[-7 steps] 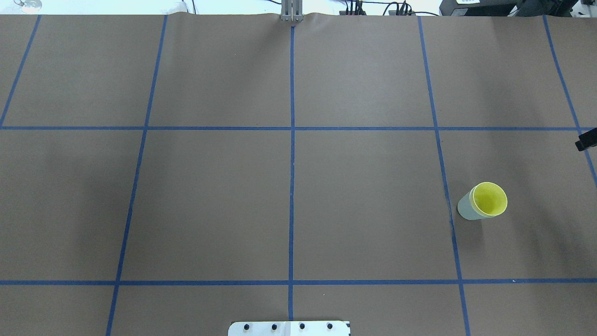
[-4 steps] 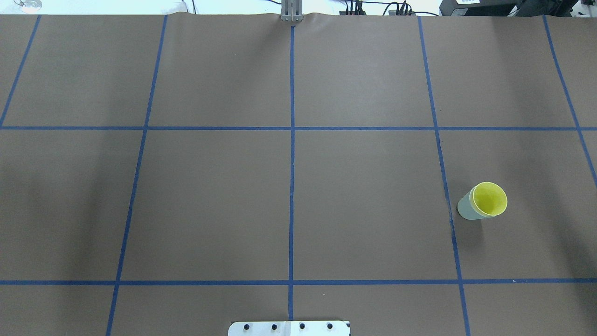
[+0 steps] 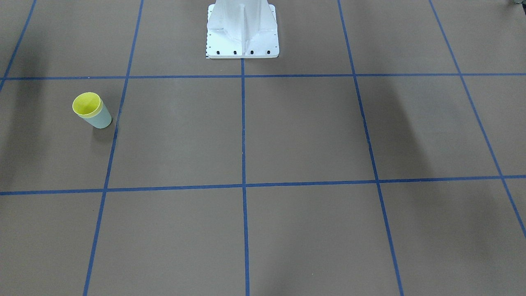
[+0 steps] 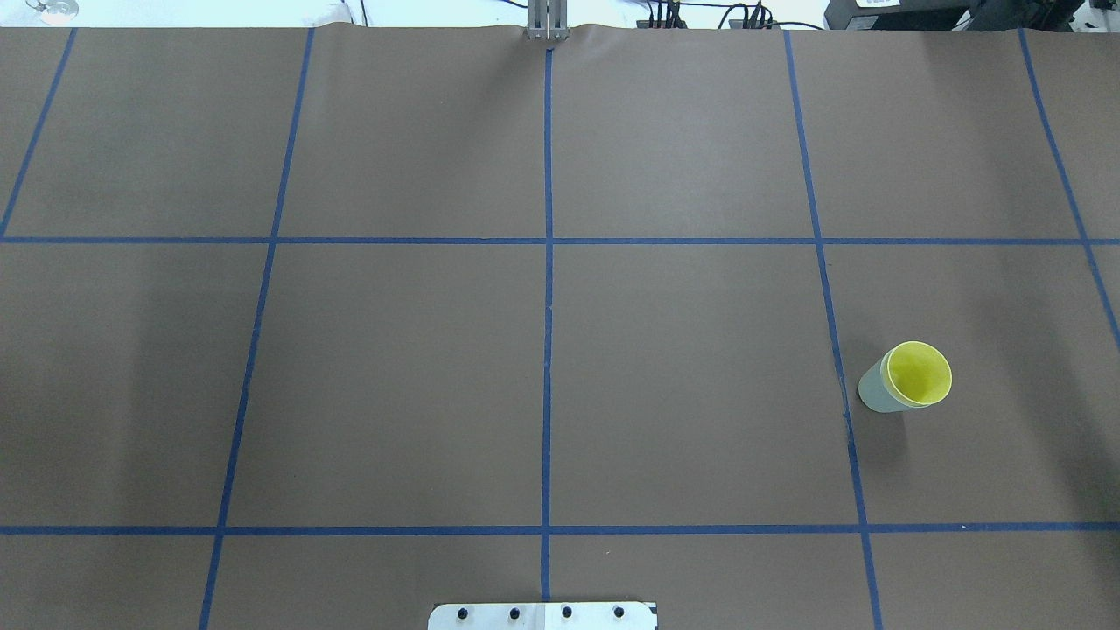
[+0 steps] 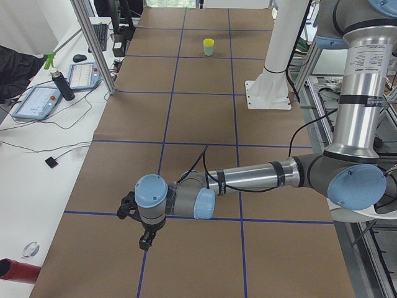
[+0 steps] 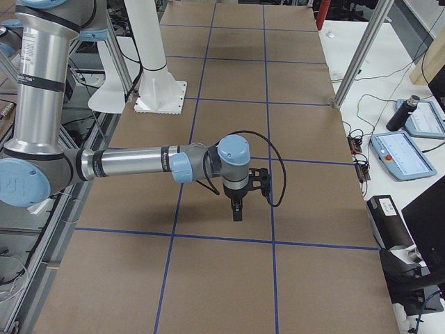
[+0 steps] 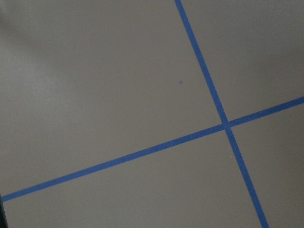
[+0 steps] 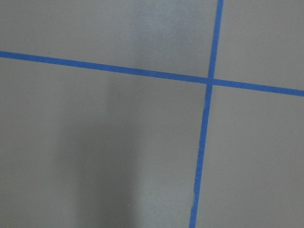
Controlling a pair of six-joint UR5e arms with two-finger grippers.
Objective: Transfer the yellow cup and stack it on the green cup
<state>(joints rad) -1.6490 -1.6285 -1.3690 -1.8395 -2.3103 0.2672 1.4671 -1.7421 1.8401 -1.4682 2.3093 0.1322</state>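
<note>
The yellow cup sits nested inside the green cup, and both stand upright on the brown table at the right. In the front-facing view the yellow rim shows above the green wall at the left. The stack is small and far in the exterior left view. My left gripper shows only in the exterior left view, above the table's left end. My right gripper shows only in the exterior right view, pointing down. I cannot tell whether either gripper is open or shut. Both are apart from the cups.
The white robot base stands at the table's near-robot edge. Blue tape lines divide the brown cover into squares. Tablets and a bottle lie on the white side table. An aluminium post stands beside the table.
A dark part of the right arm at the overhead view's right edge one second ago has left the view. The cups have not moved.
</note>
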